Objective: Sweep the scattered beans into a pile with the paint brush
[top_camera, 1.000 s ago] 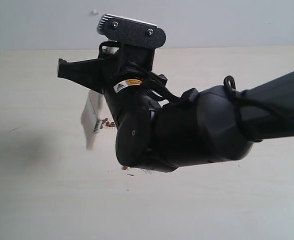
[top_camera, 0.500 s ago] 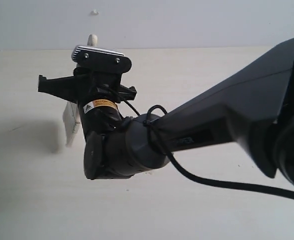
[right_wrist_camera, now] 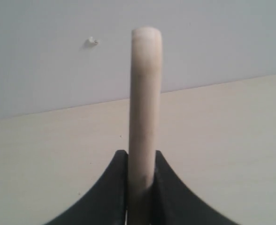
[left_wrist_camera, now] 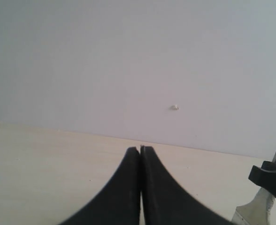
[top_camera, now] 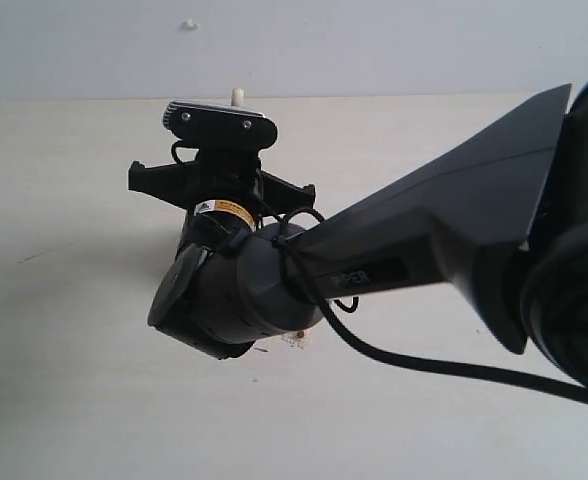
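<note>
Looking past the bulky right arm (top_camera: 414, 250), reaching in from the right and covering the middle of the surface (top_camera: 74, 400). Pinching the paint brush (right_wrist_camera: 145, 93) by its pale handle in the right pincer (right_wrist_camera: 140, 157), handle upright between the jaws, tip poking up on the far side of the wrist. With the left pincer (left_wrist_camera: 141, 152) pressed together and empty, outside the exterior view.

Only a few beans (top_camera: 296, 338) showing, probably, as specks just beneath the near edge of the wrist, the rest and the bristles hidden.

Likely to flick the light beans outward instead of gathering them if swept fast or pressed hard. Could also twist the brush in so narrow a grip, or push beans aside unseen under the arm.

Pale, matt, faintly grained surface. Beyond it, a plain grey-white wall (top_camera: 374, 50) with one small white speck (top_camera: 188, 24).
</note>
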